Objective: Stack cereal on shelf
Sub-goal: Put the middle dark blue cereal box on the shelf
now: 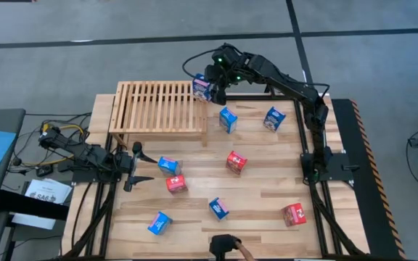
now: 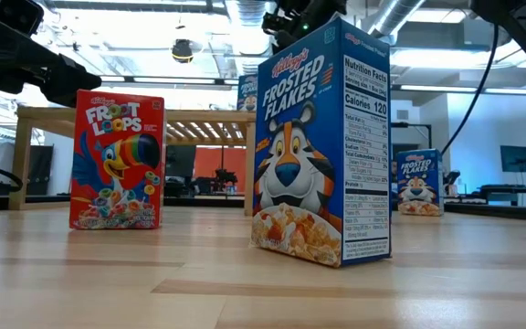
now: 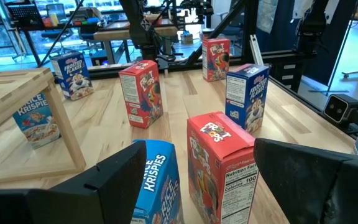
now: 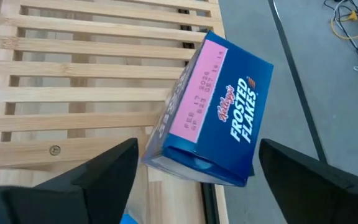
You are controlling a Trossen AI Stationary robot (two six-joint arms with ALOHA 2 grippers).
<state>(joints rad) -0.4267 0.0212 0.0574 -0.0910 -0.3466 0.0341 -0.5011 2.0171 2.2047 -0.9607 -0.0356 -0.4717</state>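
The shelf (image 1: 158,109) stands at the table's far left; the wrist view looks down on its slats (image 4: 73,68). A blue Frosted Flakes cereal box (image 1: 202,88) (image 4: 216,112) sits on the shelf's far right corner, its pink top flap up. My right gripper (image 1: 212,85) (image 4: 197,149) hovers over it, open, with one finger on each side of the box and a gap at both. Several other blue and red cereal boxes stand about the table. My left gripper (image 1: 130,176) (image 3: 197,180) waits open near the table's left edge.
Loose boxes: blue (image 1: 228,119), (image 1: 274,118), (image 1: 169,166), (image 1: 219,208), (image 1: 160,222); red (image 1: 236,162), (image 1: 176,184), (image 1: 294,214). A red Froot Loops box (image 3: 219,162) and a blue Rice Krispies box (image 3: 157,180) stand just ahead of my left gripper. A small black camera shows at the near edge.
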